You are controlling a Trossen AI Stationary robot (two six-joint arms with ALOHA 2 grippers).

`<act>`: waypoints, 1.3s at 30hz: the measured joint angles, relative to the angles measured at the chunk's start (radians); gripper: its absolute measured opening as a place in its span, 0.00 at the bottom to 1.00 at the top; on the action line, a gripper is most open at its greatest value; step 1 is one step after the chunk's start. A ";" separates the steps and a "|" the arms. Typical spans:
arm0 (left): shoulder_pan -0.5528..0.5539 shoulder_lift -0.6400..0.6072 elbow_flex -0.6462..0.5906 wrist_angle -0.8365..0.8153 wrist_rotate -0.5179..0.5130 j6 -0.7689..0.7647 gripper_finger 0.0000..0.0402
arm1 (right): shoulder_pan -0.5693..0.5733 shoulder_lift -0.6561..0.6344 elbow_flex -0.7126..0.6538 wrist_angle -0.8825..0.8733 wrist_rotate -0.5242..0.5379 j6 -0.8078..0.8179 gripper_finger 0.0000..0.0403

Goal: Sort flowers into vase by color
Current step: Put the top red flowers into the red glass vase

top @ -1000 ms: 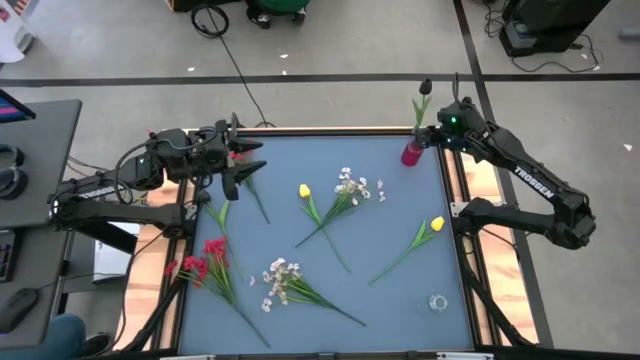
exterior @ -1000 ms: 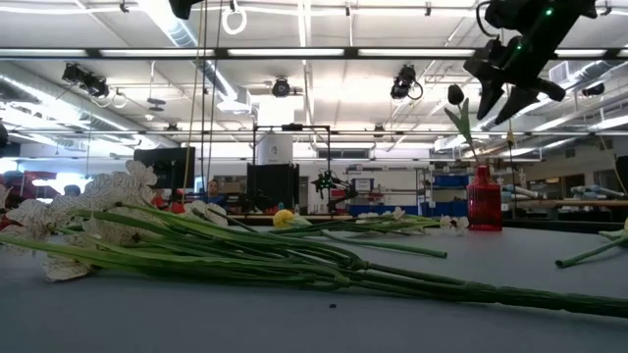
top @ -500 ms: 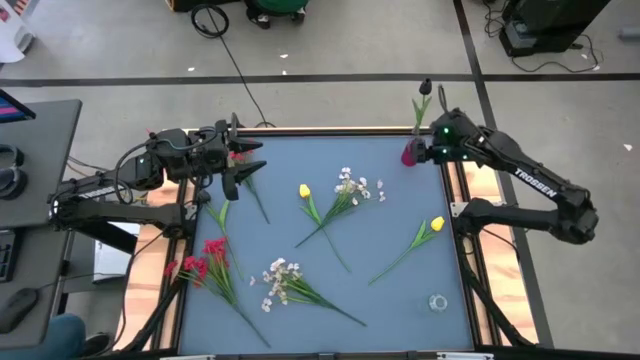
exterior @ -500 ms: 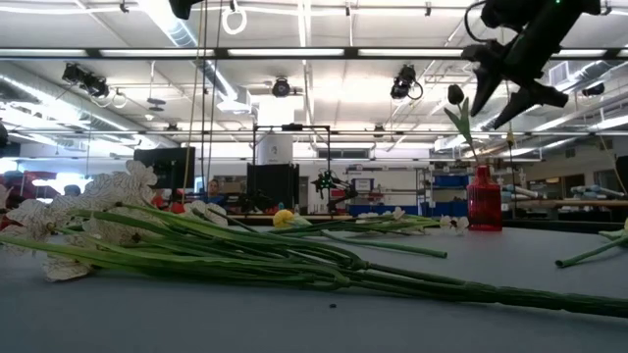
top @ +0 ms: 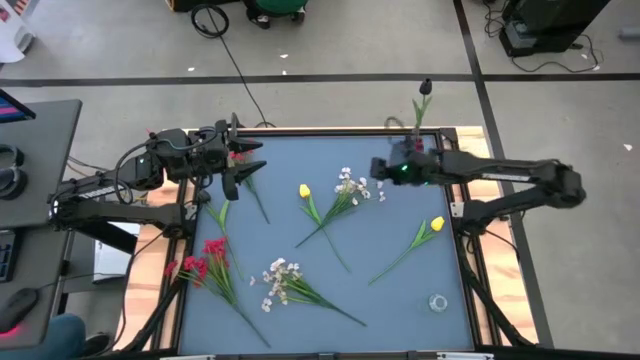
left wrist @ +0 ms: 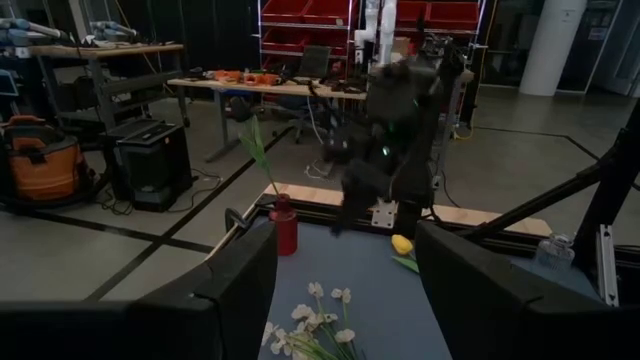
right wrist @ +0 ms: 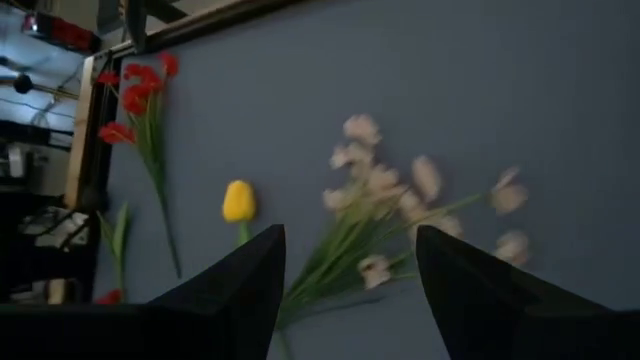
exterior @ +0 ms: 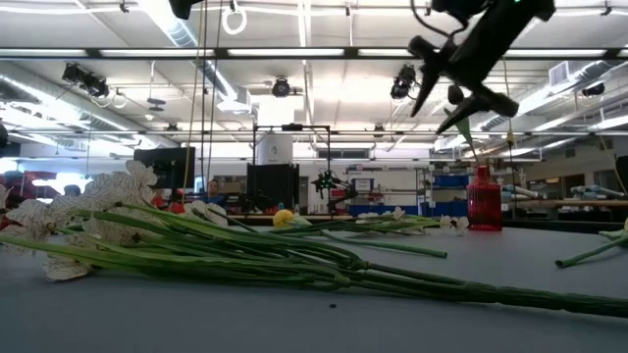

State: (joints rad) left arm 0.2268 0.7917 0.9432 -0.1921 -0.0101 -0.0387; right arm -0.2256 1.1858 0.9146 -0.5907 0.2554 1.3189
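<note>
Flowers lie flat on the blue table: a yellow tulip (top: 304,190), a white spray (top: 355,186), a second yellow tulip (top: 437,224), red clusters (top: 205,258), another white spray (top: 279,277). A red vase (exterior: 483,201) stands at the far right corner and holds a dark tulip (top: 425,88) by its stem. My right gripper (top: 378,168) is open and empty, hovering above the table just right of the white spray (right wrist: 400,200). My left gripper (top: 238,162) is open near the far left edge, above a red flower (top: 238,156).
A small clear glass (top: 437,301) stands near the near right corner. The right arm (top: 470,170) stretches across in front of the red vase. Bare blue table shows between the flowers, mostly along the far edge (top: 330,140) and at the middle right.
My right gripper has swung from above the red vase toward the table's left, out over the table toward the white spray, staying open. The dark tulip stays standing in the vase. The left arm has kept still.
</note>
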 joint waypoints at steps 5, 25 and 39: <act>0.000 0.000 0.000 0.000 0.000 0.000 0.60 | 0.086 0.143 0.000 0.107 0.022 0.175 0.58; 0.000 0.000 0.000 0.000 0.000 0.000 0.60 | 0.251 0.602 0.151 0.550 -0.134 0.151 0.48; 0.000 0.000 0.000 0.000 0.000 0.000 0.60 | 0.300 0.823 0.541 0.305 -0.243 -0.373 0.44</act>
State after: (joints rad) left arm 0.2271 0.7918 0.9432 -0.1917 -0.0101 -0.0387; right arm 0.0742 2.0087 1.4559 -0.2854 0.0123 0.9462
